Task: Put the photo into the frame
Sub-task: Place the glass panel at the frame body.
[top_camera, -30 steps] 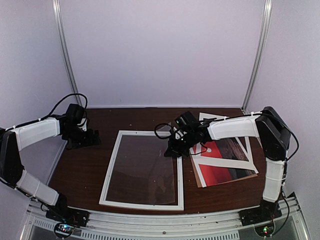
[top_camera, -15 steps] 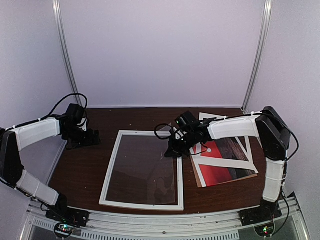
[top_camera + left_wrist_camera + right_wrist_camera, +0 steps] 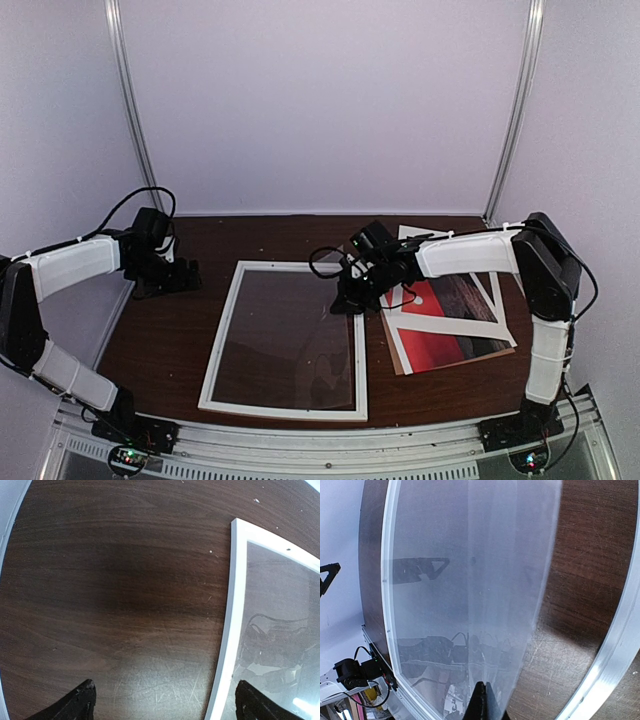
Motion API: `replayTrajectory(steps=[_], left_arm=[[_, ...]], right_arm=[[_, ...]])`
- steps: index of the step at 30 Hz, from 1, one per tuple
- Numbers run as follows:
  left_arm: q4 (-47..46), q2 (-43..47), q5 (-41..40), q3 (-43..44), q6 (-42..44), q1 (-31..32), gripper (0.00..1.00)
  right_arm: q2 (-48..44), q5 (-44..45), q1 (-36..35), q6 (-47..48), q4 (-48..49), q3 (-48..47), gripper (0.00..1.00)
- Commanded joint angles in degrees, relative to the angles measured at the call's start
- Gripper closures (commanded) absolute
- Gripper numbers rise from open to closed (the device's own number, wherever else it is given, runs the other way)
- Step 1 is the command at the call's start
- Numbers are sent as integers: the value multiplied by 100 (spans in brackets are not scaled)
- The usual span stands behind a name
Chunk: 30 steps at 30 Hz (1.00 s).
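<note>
In the frame (image 3: 221,340), clear sheet (image 3: 285,340) (tilted).

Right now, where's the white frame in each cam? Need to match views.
Top external: the frame lies flat, centre of the picture, lower half.
Left wrist: its left edge runs down the right side of the picture.
Right wrist: one edge crosses the lower right corner, beside the clear sheet.
Shared landmark: the dark wood table, seen in all three.
</note>
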State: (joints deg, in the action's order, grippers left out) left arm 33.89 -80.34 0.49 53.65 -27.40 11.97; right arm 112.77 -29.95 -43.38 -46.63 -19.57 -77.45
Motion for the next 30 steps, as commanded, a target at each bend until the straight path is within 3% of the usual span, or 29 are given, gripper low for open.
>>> replayTrajectory(steps=[1,30], left_arm=[[-205,27,43,-12,-2,44,2],[-206,-8,56,-21,0,51,2]], right_arm=[[63,60,26,93,-107,-139,100],[148,32,42,196,-182,-191,100]])
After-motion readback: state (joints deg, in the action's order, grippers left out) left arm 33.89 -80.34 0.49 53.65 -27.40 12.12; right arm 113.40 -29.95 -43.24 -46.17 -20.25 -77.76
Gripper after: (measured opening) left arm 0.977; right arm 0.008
